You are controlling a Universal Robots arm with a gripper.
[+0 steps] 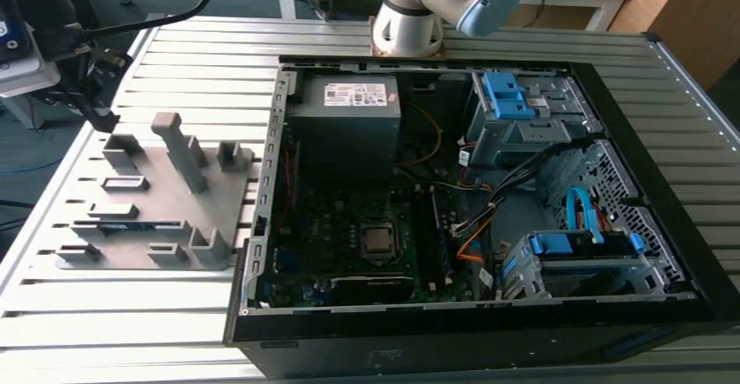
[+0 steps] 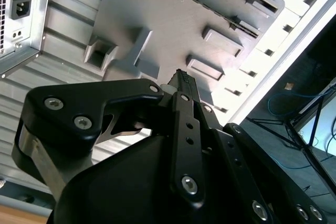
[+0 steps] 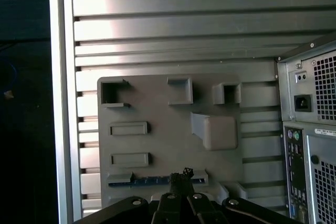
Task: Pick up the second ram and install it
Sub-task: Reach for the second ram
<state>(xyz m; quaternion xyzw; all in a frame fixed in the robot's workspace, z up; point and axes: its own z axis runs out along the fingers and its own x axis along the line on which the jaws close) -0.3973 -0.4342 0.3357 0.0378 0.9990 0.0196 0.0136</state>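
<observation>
Black linkage bars of the tool [image 2: 184,78] crowd the foreground in both wrist views. It is drawn narrow, its tips together with nothing between them. Below it lies a grey fixture [image 3: 168,124] with upright blocks, pockets and a tall post [image 1: 179,146] rising around its slots. An open computer case [image 1: 463,336] stands just beside the fixture on the exterior view's right, with the power supply [image 1: 347,133] and motherboard [image 1: 335,219] exposed. The second ram [image 3: 149,181] sits in the long slot along one edge of the fixture. In the first wrist view the tool's tip hangs over that strip, apart from it. Everything rests on a ribbed metal table [image 1: 116,332]. Beyond it are a wooden bench, loose cables and a dark blue floor.
</observation>
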